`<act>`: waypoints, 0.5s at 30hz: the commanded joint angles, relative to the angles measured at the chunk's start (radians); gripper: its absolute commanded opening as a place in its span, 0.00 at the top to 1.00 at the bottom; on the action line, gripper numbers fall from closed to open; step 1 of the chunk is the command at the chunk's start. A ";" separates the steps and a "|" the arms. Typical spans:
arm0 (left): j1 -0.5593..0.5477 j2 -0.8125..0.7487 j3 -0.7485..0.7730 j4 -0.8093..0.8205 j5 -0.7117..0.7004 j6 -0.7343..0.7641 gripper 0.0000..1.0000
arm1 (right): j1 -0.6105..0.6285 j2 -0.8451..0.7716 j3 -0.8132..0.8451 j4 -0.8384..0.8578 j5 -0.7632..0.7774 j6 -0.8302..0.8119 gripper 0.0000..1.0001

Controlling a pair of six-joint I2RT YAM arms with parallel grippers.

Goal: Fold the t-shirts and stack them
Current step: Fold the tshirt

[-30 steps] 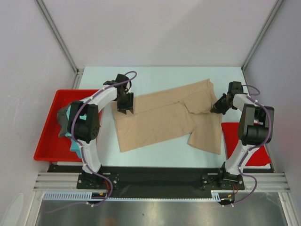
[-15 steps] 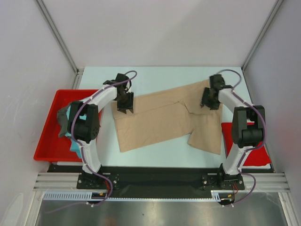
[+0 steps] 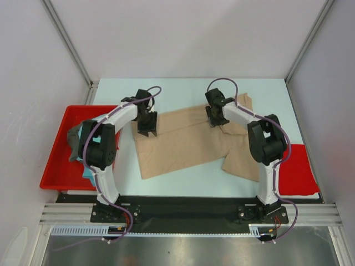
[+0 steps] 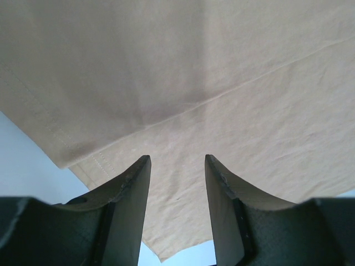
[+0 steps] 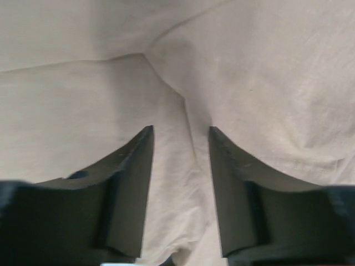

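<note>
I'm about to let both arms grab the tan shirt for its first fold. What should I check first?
1. Left gripper open, empty, near a corner of the tan t-shirt: ok.
2. Right gripper open, empty, over a crease: ok.
3. Cloth lying flat: not ok, right half creased.
4. Fingertips touching cloth: cannot tell.
5. Teal t-shirt, dark grey t-shirt in red tray: ok.

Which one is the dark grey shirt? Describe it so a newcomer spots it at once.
Start at the red tray by the left edge of the table. The dark grey shirt lies crumpled in it, just left of the left arm. Unlike the teal shirt showing beside it and the tan shirt spread on the table, it is a dull dark grey.
</note>
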State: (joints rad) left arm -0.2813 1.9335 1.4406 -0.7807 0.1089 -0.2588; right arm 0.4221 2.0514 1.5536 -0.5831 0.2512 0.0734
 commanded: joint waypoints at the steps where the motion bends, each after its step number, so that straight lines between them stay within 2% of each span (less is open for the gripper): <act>1: -0.002 -0.076 -0.020 0.021 0.014 0.030 0.50 | 0.007 0.026 0.025 -0.014 0.108 -0.029 0.54; 6: 0.007 -0.082 -0.019 0.015 0.020 0.035 0.50 | 0.009 0.050 0.051 -0.023 0.161 -0.021 0.66; 10: 0.017 -0.080 -0.023 0.020 0.029 0.035 0.50 | 0.004 0.056 0.053 -0.021 0.175 -0.020 0.71; 11: 0.017 -0.080 -0.025 0.018 0.031 0.035 0.50 | 0.004 0.059 0.056 -0.023 0.177 -0.017 0.77; 13: 0.019 -0.082 -0.028 0.018 0.032 0.035 0.50 | 0.000 0.069 0.060 -0.026 0.181 -0.015 0.83; 15: 0.022 -0.085 -0.029 0.018 0.034 0.035 0.50 | -0.005 0.062 0.066 -0.024 0.191 -0.021 0.84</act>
State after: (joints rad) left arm -0.2676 1.9041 1.4193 -0.7792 0.1200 -0.2504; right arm 0.4229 2.1040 1.5745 -0.6090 0.3946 0.0578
